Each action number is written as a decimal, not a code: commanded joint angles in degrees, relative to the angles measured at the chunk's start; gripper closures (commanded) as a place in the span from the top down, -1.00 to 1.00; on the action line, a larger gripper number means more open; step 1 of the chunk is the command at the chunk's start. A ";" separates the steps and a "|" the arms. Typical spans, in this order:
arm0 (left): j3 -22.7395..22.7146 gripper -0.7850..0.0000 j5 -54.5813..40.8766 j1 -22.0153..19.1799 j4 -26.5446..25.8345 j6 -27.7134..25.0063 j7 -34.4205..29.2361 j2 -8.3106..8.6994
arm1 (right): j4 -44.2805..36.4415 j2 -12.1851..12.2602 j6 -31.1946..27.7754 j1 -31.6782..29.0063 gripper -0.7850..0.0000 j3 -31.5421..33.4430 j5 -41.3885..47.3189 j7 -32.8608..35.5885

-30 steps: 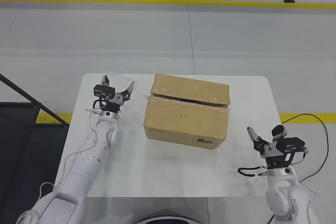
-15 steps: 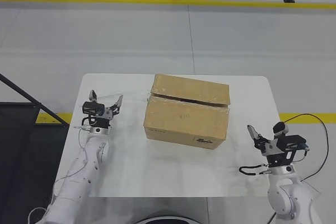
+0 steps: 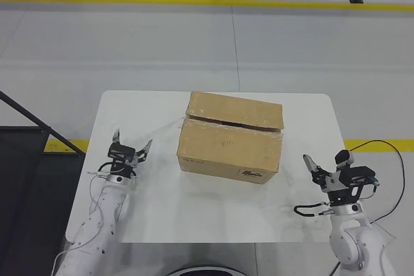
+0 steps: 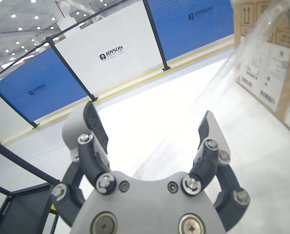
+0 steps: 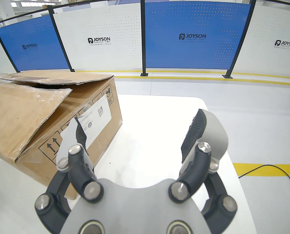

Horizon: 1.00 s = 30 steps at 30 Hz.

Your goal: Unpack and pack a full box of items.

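Note:
A brown cardboard box [image 3: 231, 136] stands in the middle of the white table [image 3: 193, 214]. Its top flaps [image 5: 32, 91] lie loosely shut with a dark gap between them. A clear strip of tape [image 4: 235, 62] runs from the box's left top corner down between the fingers of my left gripper [image 3: 132, 139]. That gripper [image 4: 149, 113] is open, left of the box and near the table's left edge. My right gripper [image 3: 324, 160] is open with nothing between its fingers, beyond the box's front right corner. The right wrist view shows the right gripper [image 5: 137, 118] beside the box's labelled end [image 5: 96, 118].
A black cable [image 3: 393, 159] loops off the table's right side. A dark frame [image 3: 14, 179] stands on the floor to the left. Bare table lies in front of the box and along its right side. Blue and white fence panels [image 5: 191, 35] ring the area.
My left gripper has drawn back from beside the box's far left corner toward the table's front left, still open, with the tape strip stretched out behind it. The right arm has barely moved.

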 commanded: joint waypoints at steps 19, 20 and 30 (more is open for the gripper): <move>-8.11 1.00 -4.24 11.96 -14.82 -20.77 -3.31 2.21 | -0.04 1.32 -14.03 1.60 1.00 4.89 2.23 3.77; -9.04 1.00 -5.51 12.89 -15.95 -22.73 -2.95 2.38 | 0.32 1.46 -15.58 1.96 1.00 5.59 3.88 4.74; -16.80 1.00 -19.77 18.65 -22.00 -38.62 1.22 3.53 | 2.09 2.28 -20.12 5.25 1.00 8.36 15.48 16.12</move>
